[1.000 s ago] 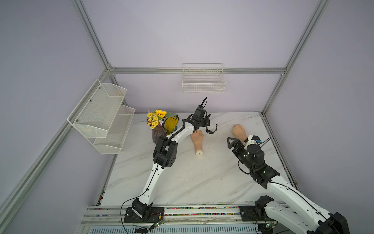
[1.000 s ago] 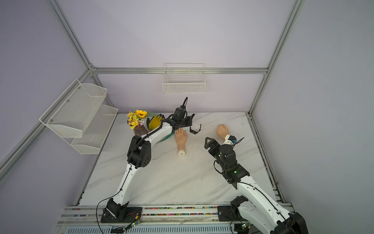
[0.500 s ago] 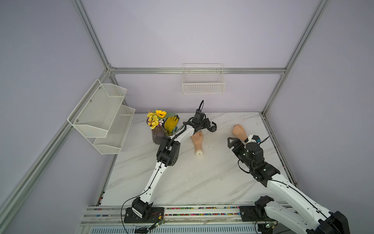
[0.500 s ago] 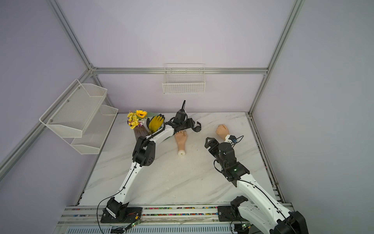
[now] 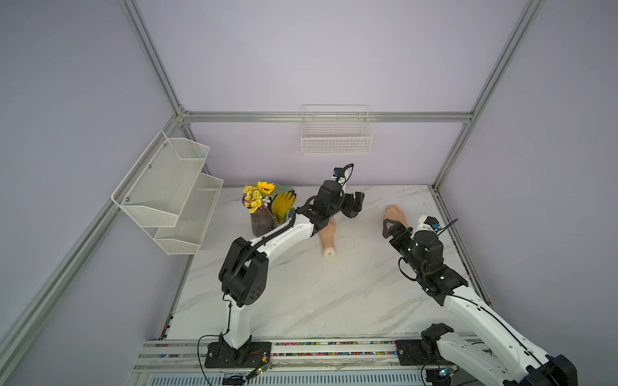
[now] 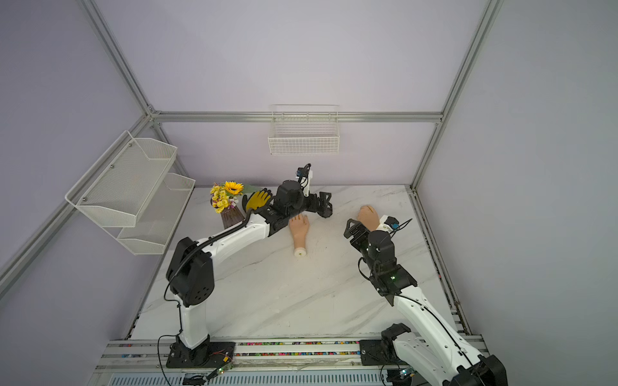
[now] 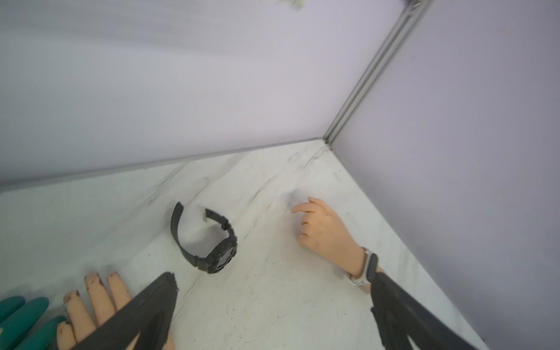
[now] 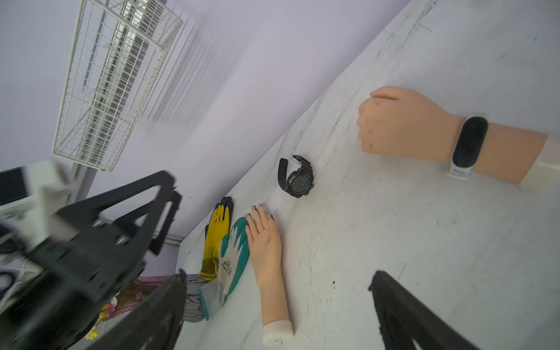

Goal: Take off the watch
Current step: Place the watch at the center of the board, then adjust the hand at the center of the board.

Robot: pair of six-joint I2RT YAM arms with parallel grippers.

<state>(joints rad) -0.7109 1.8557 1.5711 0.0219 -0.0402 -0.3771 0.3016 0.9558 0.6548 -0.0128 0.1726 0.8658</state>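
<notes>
The watch (image 7: 218,257) lies between 2 mannequin hands (image 8: 403,124); left end effector (image 7: 272,281) and right end effector (image 8: 278,274) gape wide.

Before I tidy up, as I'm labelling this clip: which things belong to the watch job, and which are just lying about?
Job: chunky black rubber-strapped watch, unbuckled on marble table; flat flesh-toned mannequin hand.
Lying about: yellow glove; teal-and-white glove; dark flower vase; fisted mannequin hand wearing a slim white-strapped band; white wire basket.
</notes>
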